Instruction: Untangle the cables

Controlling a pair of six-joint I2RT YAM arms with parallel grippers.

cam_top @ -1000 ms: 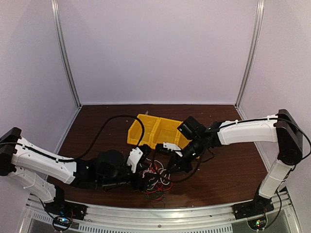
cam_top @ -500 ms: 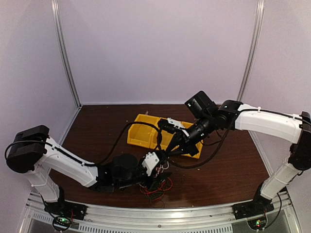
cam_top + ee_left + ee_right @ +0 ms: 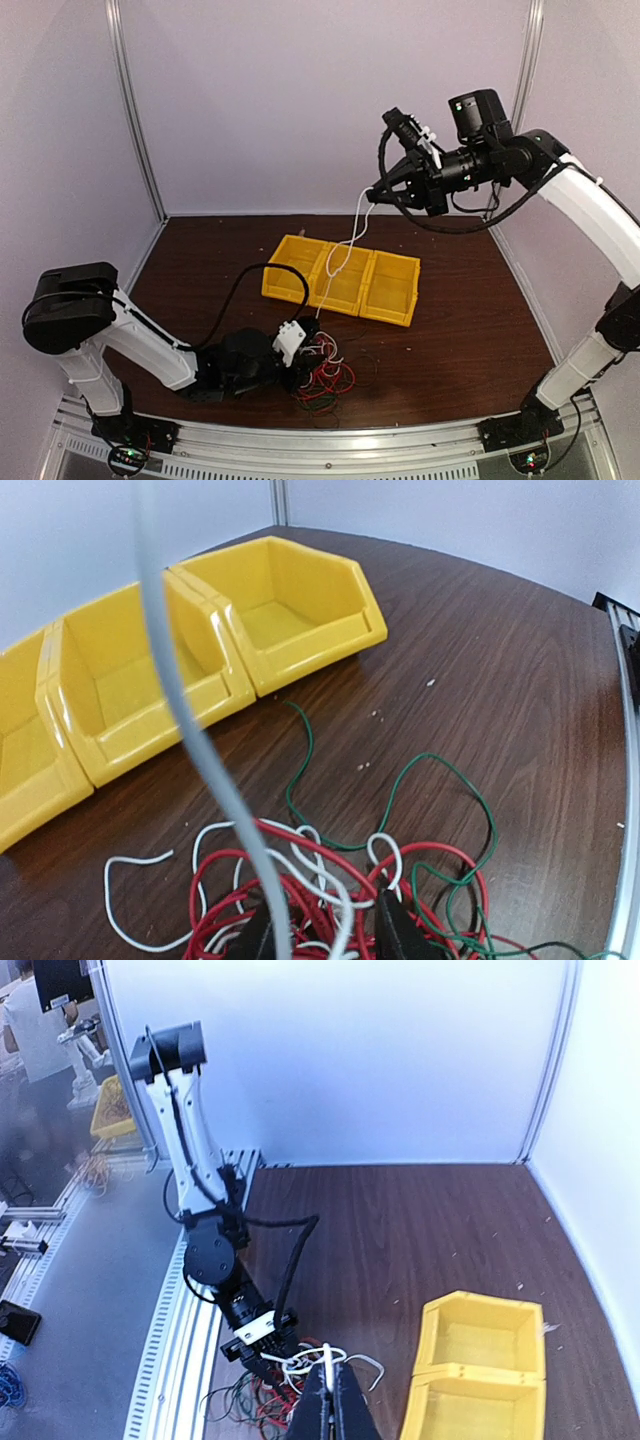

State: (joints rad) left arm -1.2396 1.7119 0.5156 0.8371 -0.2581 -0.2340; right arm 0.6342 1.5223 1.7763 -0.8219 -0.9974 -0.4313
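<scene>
A clump of thin red, white and green cables (image 3: 325, 372) lies on the brown table near the front edge. My left gripper (image 3: 303, 362) sits low on the clump. In the left wrist view its fingers (image 3: 395, 928) are apart, with red and white strands (image 3: 320, 880) between them. My right gripper (image 3: 372, 190) is high above the table, shut on a white cable (image 3: 345, 250) that hangs in a long loop down to the clump. The right wrist view shows that gripper (image 3: 328, 1380) pinching the white cable (image 3: 327, 1358) above the clump (image 3: 250, 1405).
Three joined yellow bins (image 3: 392, 290) stand behind the clump, also seen in the left wrist view (image 3: 215, 660) and the right wrist view (image 3: 480, 1305). A thick black arm cable (image 3: 235, 290) loops over the table to the left. White walls enclose the back and sides.
My right gripper rose from table level beside the clump to high above the bins, drawing the white cable up and out. My left gripper stayed on the clump.
</scene>
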